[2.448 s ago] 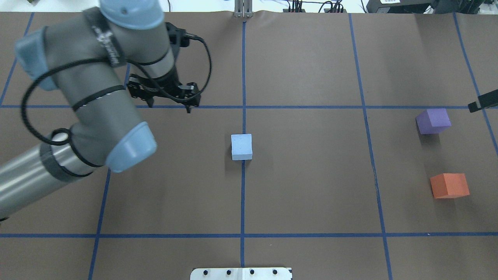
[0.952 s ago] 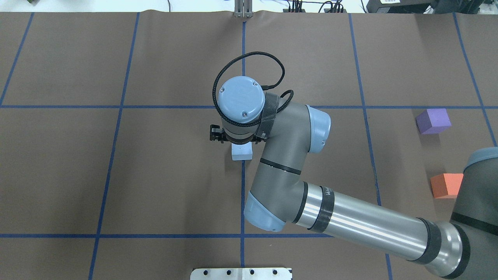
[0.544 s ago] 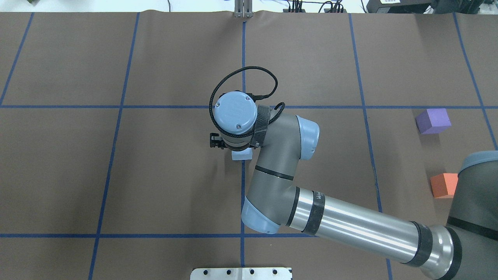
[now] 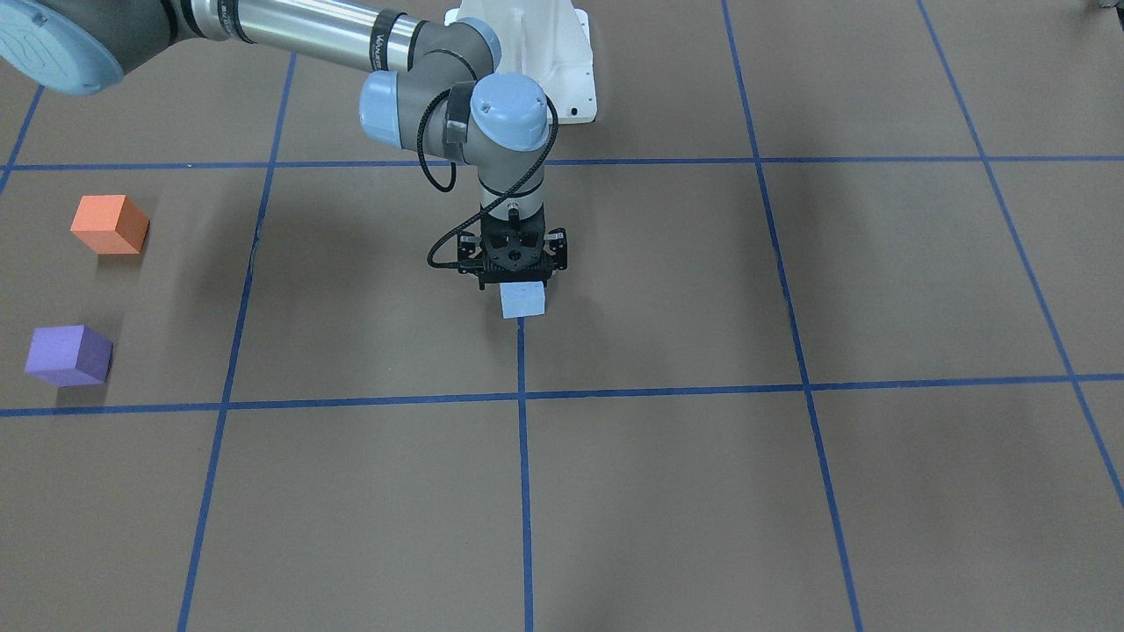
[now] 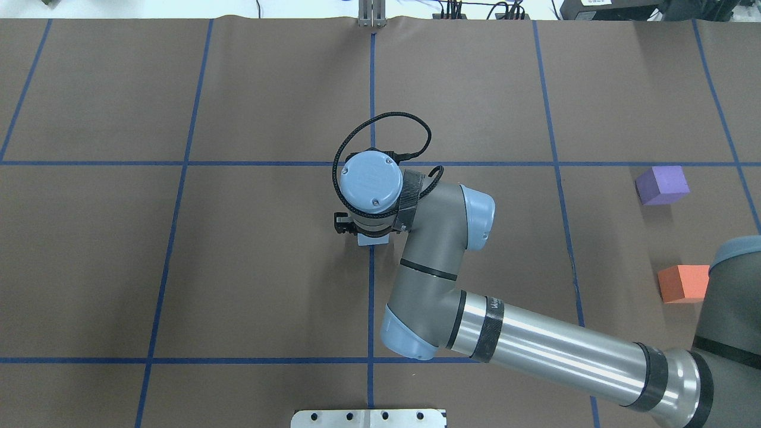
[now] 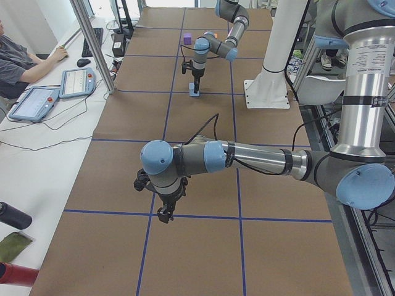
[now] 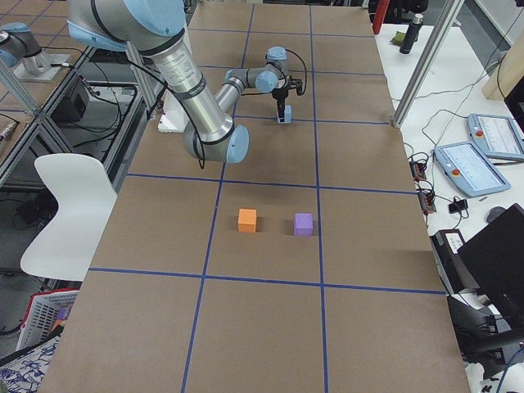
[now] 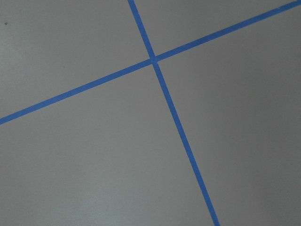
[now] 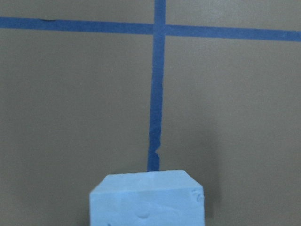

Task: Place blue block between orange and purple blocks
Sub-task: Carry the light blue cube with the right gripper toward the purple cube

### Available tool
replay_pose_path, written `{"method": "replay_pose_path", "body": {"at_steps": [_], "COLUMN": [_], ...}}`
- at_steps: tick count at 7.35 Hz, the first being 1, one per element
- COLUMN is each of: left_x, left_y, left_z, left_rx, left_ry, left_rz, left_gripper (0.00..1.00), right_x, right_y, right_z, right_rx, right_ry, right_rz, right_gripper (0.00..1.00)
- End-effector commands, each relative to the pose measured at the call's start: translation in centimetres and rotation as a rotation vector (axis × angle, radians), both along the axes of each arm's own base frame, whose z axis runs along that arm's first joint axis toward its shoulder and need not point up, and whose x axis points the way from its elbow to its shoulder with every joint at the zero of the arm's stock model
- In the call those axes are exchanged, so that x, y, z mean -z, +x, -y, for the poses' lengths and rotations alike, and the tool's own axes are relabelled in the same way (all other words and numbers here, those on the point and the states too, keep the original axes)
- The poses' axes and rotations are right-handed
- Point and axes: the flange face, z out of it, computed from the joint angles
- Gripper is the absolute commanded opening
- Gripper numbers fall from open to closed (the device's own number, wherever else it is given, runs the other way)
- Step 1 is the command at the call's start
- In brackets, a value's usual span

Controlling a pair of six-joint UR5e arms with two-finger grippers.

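Note:
The light blue block (image 4: 523,301) sits at the table's middle on a blue tape line. My right gripper (image 4: 520,283) points straight down over it with the jaws open, just starting to close. In the overhead view the wrist hides all but the block's near edge (image 5: 373,240). The block fills the bottom of the right wrist view (image 9: 146,200). The orange block (image 5: 682,284) and the purple block (image 5: 662,185) stand apart at the far right, with a gap between them. My left gripper (image 6: 164,216) shows only in the exterior left view, well above the table; it is open.
Brown paper with a blue tape grid (image 5: 372,89) covers the table. A white base plate (image 5: 368,418) lies at the near edge. The right forearm (image 5: 553,351) stretches across the near right of the table. An operator and tablets (image 6: 37,102) are at the far side.
The left arm has left the overhead view. The right arm came in, dropped onto the blue block, and now the wrist and block have shifted slightly right.

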Motion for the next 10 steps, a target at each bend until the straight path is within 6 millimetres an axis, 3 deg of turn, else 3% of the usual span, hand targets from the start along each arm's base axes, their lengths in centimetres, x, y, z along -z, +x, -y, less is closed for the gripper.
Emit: {"method": "replay_pose_path", "body": {"at_steps": [1,2,3,4,7,8,10], "left_x": [-0.5,-0.3,-0.5,-1.0,-2.1,-1.5,-1.5], "left_y": [0.0,0.0,0.0,0.1,0.7,0.7,0.7], "left_z": [-0.1,0.0,-0.1,-0.9,-3.2,-2.9,-3.0], "left_rx": [0.000,0.000,0.001,0.030,0.268,0.326,0.328], "left_ry": [-0.009,-0.006,-0.013,-0.048,-0.021,-0.012,-0.010], "left_rz": [-0.001,-0.001,-0.001,-0.002,-0.044,-0.051,-0.051], "left_gripper": [1.00,1.00,1.00,1.00,1.00,1.00,1.00], "right_x": [0.4,1.2,1.9,1.5,-2.5,-4.6,-14.0], "right_y": [0.0,0.4,2.1,4.8,21.1,25.5,33.7], "right_z": [-0.1,-0.2,0.2,1.1,4.1,5.0,5.1], "right_rx": [0.000,0.006,-0.003,-0.017,0.017,0.063,0.054], "right_ry": [0.000,0.010,0.018,0.016,0.002,0.034,-0.021], "right_rz": [0.008,0.027,0.049,0.062,0.050,0.031,0.008], "right_gripper": [0.00,0.00,0.00,0.00,0.00,0.00,0.00]}}
